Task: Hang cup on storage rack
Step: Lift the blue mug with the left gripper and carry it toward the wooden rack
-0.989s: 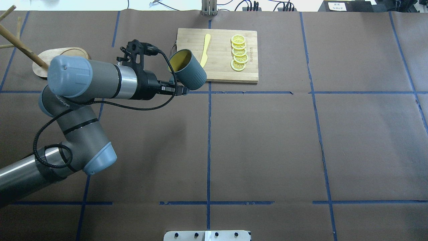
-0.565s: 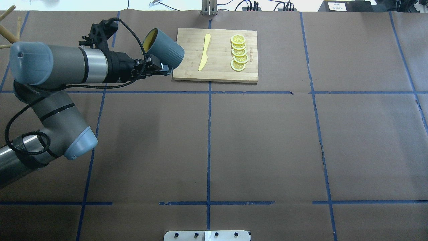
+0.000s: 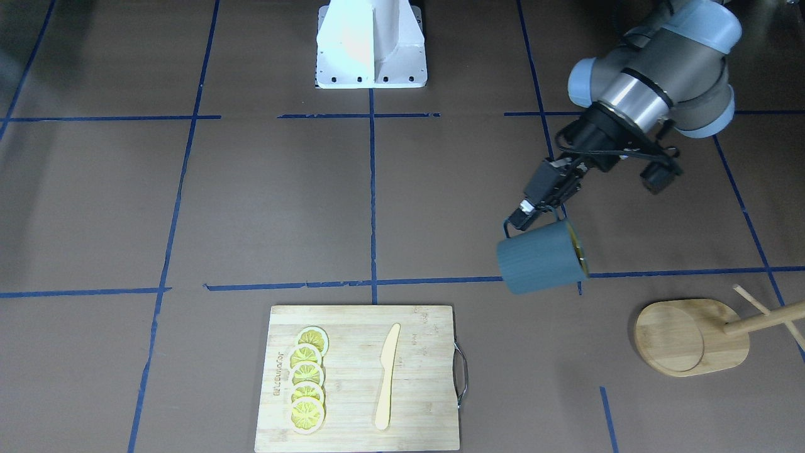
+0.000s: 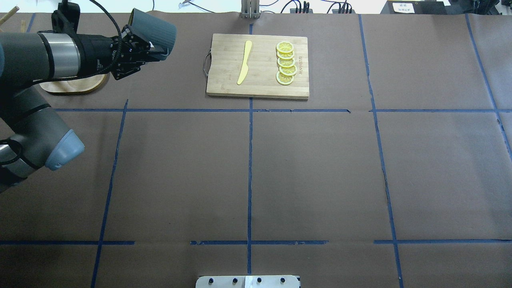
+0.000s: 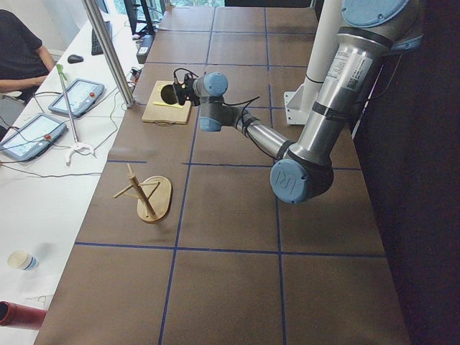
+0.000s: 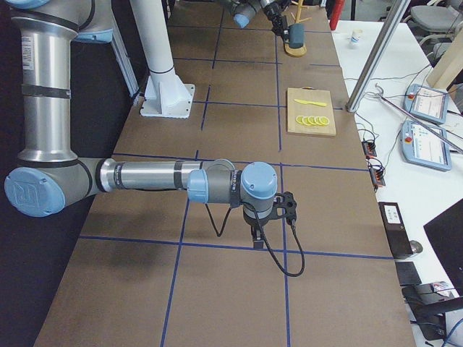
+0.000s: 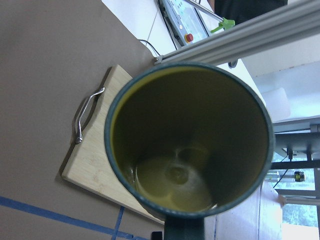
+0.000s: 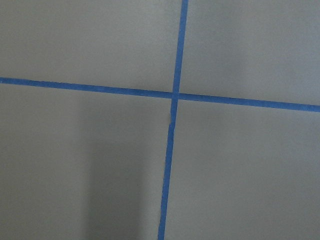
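Observation:
The dark teal-grey cup (image 4: 156, 31) with a yellow inside lies on its side in the air, held by its handle in my left gripper (image 4: 154, 51), which is shut on it. In the front-facing view the cup (image 3: 541, 259) hangs with its mouth turned toward the bamboo storage rack (image 3: 688, 340), a short way off from it. The left wrist view looks straight into the cup (image 7: 190, 145). My arm covers part of the rack's base (image 4: 80, 85) in the overhead view. My right gripper (image 6: 257, 235) shows only in the right side view, low over the table; I cannot tell its state.
A bamboo cutting board (image 4: 264, 86) with a metal handle lies at the far middle, bearing a yellow knife (image 4: 245, 62) and a row of lemon slices (image 4: 286, 64). Blue tape lines cross the brown table. Operators' desks with tablets stand beyond the far edge.
My left arm has swung the cup left and toward the far edge, from the cutting board's left end to beside the rack. The cup stays gripped, on its side.

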`<state>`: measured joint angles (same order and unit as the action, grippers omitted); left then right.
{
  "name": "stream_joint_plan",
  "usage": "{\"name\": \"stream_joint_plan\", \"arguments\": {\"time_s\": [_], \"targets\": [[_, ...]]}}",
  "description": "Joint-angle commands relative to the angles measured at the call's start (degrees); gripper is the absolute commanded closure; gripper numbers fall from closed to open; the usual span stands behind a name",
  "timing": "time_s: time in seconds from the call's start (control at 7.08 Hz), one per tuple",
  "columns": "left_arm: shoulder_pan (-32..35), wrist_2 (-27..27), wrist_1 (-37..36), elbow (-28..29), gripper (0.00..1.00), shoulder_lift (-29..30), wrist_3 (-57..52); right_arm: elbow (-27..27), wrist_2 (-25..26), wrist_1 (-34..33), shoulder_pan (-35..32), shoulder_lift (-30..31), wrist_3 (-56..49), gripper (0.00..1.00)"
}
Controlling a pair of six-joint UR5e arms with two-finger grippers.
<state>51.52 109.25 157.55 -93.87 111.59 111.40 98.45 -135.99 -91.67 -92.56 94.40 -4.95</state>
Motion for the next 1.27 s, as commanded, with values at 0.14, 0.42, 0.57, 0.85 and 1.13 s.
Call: {"name": "stream_joint_plan", "arguments": {"time_s": [0.14, 0.42, 0.57, 0.85, 1.13], "targets": [[7.9, -0.1, 7.6, 3.9, 1.0, -0.7, 16.5, 1.0, 1.1, 0.0, 0.0, 0.3, 1.3, 0.0], [11.4, -8.1, 8.0, 7.9, 0.99, -0.6, 25.0, 1.0, 1.1, 0.0, 0.0, 0.2, 1.4, 0.0], [11.3, -14.0, 11.9, 11.0, 0.99, -0.2, 27.3, 1.0, 1.1, 0.1, 0.0, 0.2, 1.4, 0.0], [11.1, -21.2, 29.9, 22.5, 0.98, 0.1, 34.3, 2.1, 1.0, 0.0, 0.0, 0.2, 1.4, 0.0], [9.6, -24.2, 41.9, 31.4, 0.98, 2.4, 37.0, 2.5, 1.0, 0.0, 0.0, -0.1, 1.3, 0.0]]}}
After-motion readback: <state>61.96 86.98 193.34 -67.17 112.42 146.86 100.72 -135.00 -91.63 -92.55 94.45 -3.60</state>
